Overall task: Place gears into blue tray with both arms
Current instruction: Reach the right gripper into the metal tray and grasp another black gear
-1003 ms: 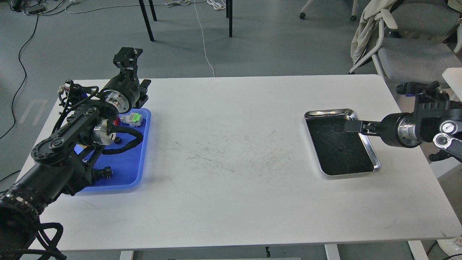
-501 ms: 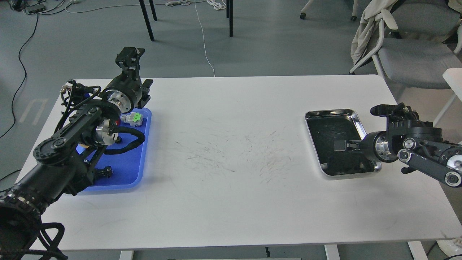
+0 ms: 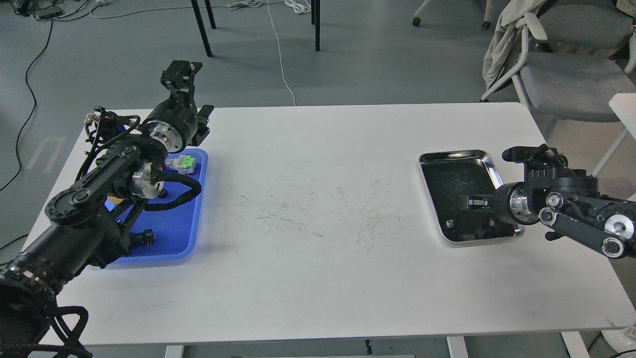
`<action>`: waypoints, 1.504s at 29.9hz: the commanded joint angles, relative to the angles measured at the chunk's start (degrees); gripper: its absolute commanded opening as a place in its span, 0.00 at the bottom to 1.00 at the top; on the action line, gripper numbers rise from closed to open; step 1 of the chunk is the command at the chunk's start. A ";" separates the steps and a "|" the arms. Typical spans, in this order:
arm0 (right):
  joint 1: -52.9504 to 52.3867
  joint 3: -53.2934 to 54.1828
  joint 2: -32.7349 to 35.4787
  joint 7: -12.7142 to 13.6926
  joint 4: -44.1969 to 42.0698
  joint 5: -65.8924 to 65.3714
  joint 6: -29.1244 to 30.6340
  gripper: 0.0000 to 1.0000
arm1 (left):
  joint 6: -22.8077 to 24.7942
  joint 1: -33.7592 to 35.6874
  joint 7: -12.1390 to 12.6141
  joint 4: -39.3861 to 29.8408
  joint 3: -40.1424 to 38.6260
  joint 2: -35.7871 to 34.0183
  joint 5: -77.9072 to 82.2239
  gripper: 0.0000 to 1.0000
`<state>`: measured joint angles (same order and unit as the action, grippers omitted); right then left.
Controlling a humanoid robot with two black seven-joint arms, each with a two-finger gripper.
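Near left corner of table: blue tray w/ grey-green connector at its far end; no gear made out in it, arm hides much. Left gripper raised past tray's far edge, off the table; too small and dark to tell its opening or any load. Right side: right gripper low inside silver tray, tip pointing left; jaw gap unclear. Gear there not made out, prob. under the tip. Right arm nearer it; blue tray lies well left across table.
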<state>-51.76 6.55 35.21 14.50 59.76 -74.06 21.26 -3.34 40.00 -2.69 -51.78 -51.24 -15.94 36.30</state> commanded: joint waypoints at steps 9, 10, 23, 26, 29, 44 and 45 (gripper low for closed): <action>-2.30 -3.29 -0.76 -0.08 -0.08 -0.39 0.37 0.24 | 0.08 -0.10 -0.03 -0.08 0.00 -0.06 0.00 0.99; -2.38 -3.47 -0.93 -0.08 -0.17 -0.39 0.28 0.20 | 0.08 -0.10 -0.03 -0.08 0.00 -0.06 0.00 0.99; -5.10 -3.91 -0.32 -1.31 1.06 -0.04 0.37 0.02 | 0.08 -0.10 -0.03 -0.08 0.00 -0.06 0.00 0.99; -8.26 -3.30 1.60 -1.31 5.17 0.40 -0.07 0.02 | 0.00 -0.10 -0.03 -0.08 0.08 -0.06 0.08 0.99; -13.27 -0.93 5.21 -1.75 10.54 1.71 -0.25 0.02 | 0.08 -0.10 -0.03 -0.08 0.08 -0.15 0.08 0.99; -19.80 -1.01 5.22 -1.93 11.70 10.51 0.19 0.97 | 0.00 -0.10 -0.03 -0.08 0.08 -0.41 0.08 0.99; -18.92 -1.10 4.78 -1.93 10.91 10.34 0.19 0.97 | 0.00 -0.10 -0.03 -0.08 0.08 -0.32 0.08 0.99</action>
<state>-73.10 5.58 40.54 12.53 71.77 -63.27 21.51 -3.31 39.90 -2.72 -51.86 -51.15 -16.33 36.39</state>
